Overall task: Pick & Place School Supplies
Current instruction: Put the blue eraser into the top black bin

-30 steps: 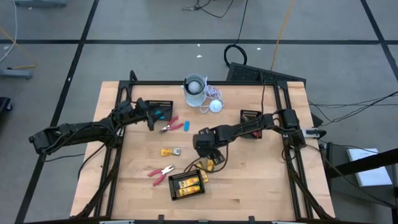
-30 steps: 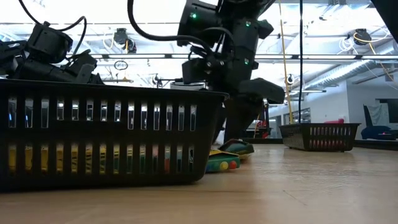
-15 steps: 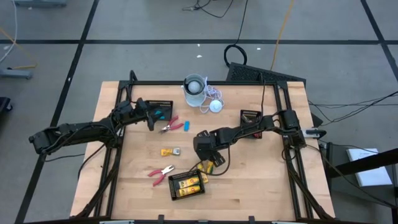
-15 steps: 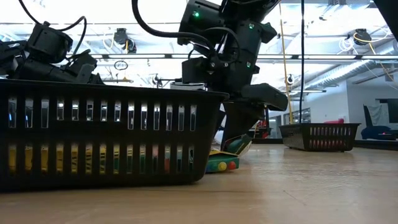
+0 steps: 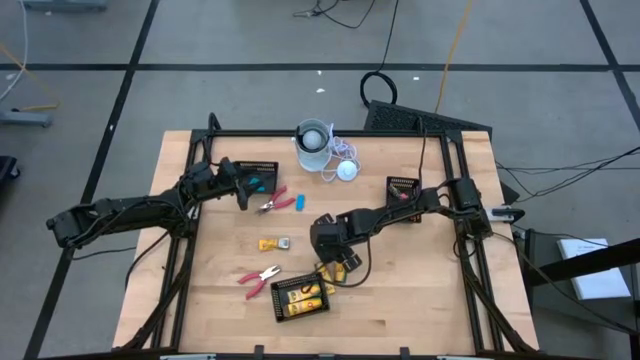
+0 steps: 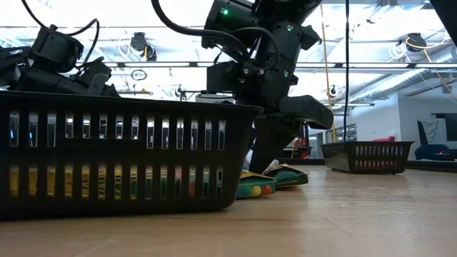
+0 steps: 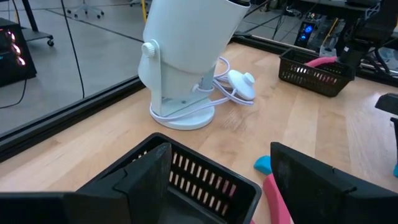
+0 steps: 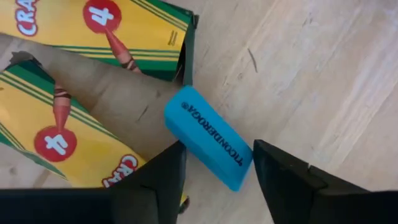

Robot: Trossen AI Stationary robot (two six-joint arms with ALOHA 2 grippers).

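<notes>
Wooden table (image 5: 420, 290): light planks inside a dark frame, both arms reaching in from the sides.
Left arm: stretched from the table's left edge toward the far-left tray (image 5: 258, 177); its gripper (image 5: 243, 190) hangs over that tray's near edge, fingers (image 7: 323, 180) spread apart and holding nothing.
Right arm: reaching from the right edge to mid-table; its gripper (image 5: 335, 252) is low over the wood beside the crayon boxes, fingers (image 8: 292, 180) parted on either side of a blue eraser (image 8: 208, 137) but not closed on it.
Near tray (image 5: 300, 297): black mesh, at the front of the table, yellow boxes lying inside.
Right tray (image 5: 403, 187): small black mesh basket at the right rear, something pink in it as seen from the left wrist.
Lamp (image 5: 313, 142): white, at the table's rear centre, with a corded white disc (image 5: 347, 170) just beside it.
Crayon boxes (image 8: 56, 134): two yellow-and-green packs on the wood, touching the eraser's end, just beside the near tray.
Red-handled tools: one (image 5: 273, 200) just right of the left gripper, another (image 5: 258, 278) near the front, left of the near tray.
Yellow piece (image 5: 272, 243): alone at mid-table, between the two tools.
Blue stick (image 5: 299, 202): on the wood next to the rear tool.
</notes>
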